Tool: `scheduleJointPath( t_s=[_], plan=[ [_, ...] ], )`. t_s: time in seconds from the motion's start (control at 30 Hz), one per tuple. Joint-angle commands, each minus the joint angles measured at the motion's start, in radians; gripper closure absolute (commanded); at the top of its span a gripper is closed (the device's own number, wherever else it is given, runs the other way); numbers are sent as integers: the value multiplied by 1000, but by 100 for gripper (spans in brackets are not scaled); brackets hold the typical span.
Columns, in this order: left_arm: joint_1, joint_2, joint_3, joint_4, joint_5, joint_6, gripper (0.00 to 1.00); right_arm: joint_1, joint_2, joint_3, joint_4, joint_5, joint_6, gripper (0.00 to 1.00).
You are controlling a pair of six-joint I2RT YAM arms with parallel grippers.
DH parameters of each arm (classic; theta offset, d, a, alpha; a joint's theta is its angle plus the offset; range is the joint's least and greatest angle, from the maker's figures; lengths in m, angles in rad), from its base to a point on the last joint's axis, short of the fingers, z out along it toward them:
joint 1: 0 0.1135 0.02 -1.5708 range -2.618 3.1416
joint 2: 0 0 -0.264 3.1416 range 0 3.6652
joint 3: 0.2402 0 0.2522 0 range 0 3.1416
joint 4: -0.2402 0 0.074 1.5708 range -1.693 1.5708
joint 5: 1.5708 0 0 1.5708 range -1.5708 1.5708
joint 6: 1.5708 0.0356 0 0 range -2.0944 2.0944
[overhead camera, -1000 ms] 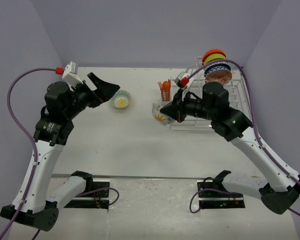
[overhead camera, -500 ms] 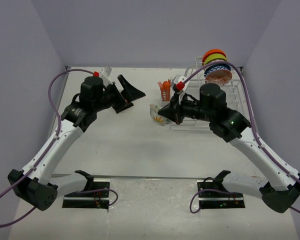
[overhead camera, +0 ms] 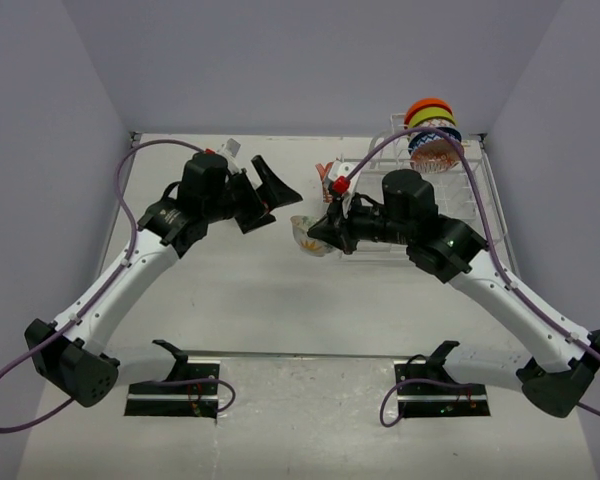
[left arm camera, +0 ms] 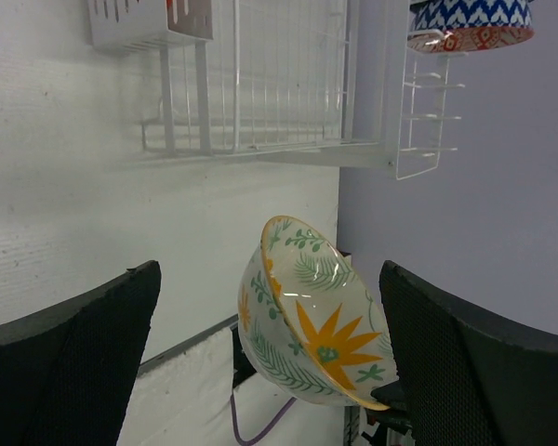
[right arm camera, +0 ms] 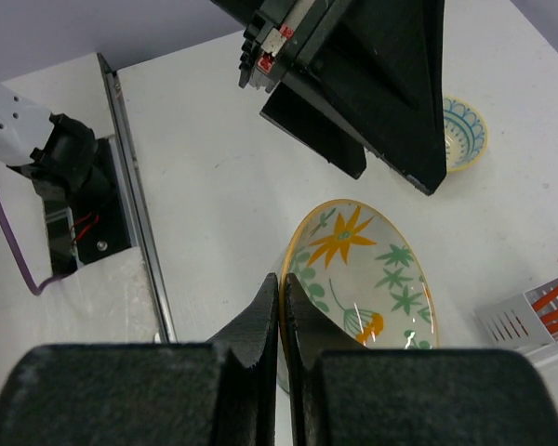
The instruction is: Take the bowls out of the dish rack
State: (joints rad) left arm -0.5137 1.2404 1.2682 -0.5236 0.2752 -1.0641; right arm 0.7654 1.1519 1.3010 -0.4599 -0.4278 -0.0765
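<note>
the left claw (overhead camera: 273, 204) has swung in toward the middle, opened wide, facing the flowered bowl (left arm camera: 309, 327); the right claw (right arm camera: 281, 290) clamps its rim, just beside the dish rack (left arm camera: 260, 93).

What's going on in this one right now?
The right gripper is pinched shut on the rim of a floral bowl, holding it tilted above the table beside the dish rack. The left gripper is wide open and faces that bowl without touching it. A yellow-rimmed bowl sits on the table, and a stack of bowls sits in the rack.
</note>
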Motion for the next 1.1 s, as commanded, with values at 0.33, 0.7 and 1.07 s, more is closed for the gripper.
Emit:
scheduleJointPath(
  t_s=[0.33, 0.7, 1.07],
  plan=[
    [-109, 57, 57, -75, -44, -30, 8, 26, 19, 24, 26, 27, -59, 100],
    [-124, 45, 53, -72, -41, -34, 75, 38, 45, 34, 15, 63, -69, 100],
    [-155, 44, -4, 11, 25, -57, 100, 43, 49, 26, 24, 98, -74, 100]
  ],
)
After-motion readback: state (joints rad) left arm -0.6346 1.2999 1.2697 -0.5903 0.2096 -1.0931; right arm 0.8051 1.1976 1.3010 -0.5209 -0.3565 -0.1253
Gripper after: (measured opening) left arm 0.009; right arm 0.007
